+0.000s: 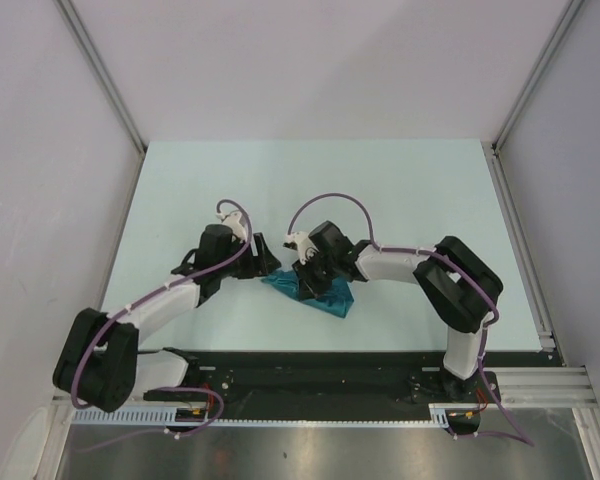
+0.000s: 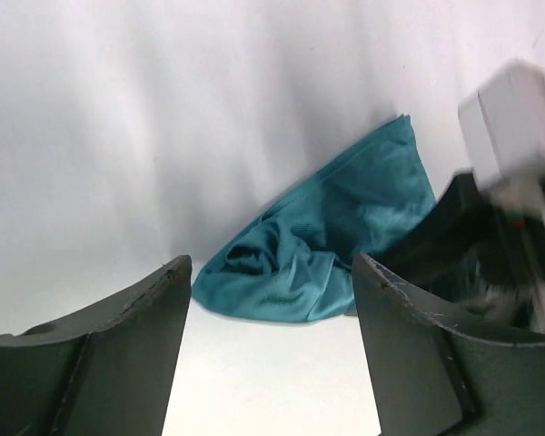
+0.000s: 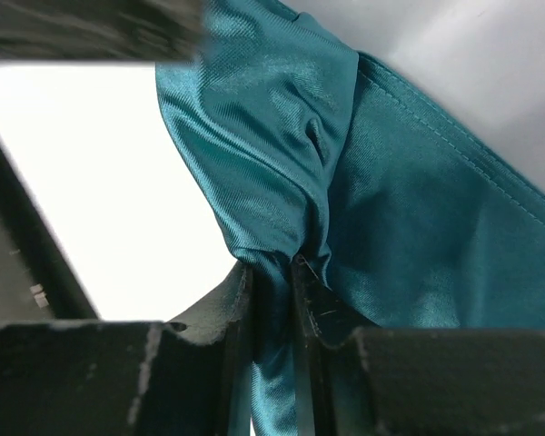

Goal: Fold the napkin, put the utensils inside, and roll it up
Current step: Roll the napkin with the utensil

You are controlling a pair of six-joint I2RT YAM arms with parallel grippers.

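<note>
From above, a big part of the napkin (image 1: pixel 332 301) is hidden under the right gripper (image 1: pixel 316 283). Only small blue-green bits peek out around it, so its whole shape is hard to make out from there. In the left wrist view the right gripper shows at the right edge as a blurry white and black lump, and it covers one corner of the cloth. In the right wrist view the cloth runs off the picture at the right and the bottom, and a dark blurry bar sits across the top left corner. The napkin lies on the pale table (image 1: pixel 420 200), near the front edge and about in the middle, between the two arms. It is not flat. It is bunched up and wrinkled, with a stitched hem along one straight edge, and it looks a little shiny. The right gripper's fingers (image 3: pixel 418 372) are pressed close together and pinch a fold of the napkin, which stands up in a ridge. The left gripper (image 2: pixel 268 272) has its fingers spread wide apart, holds nothing, and sits just beside the cloth.
</note>
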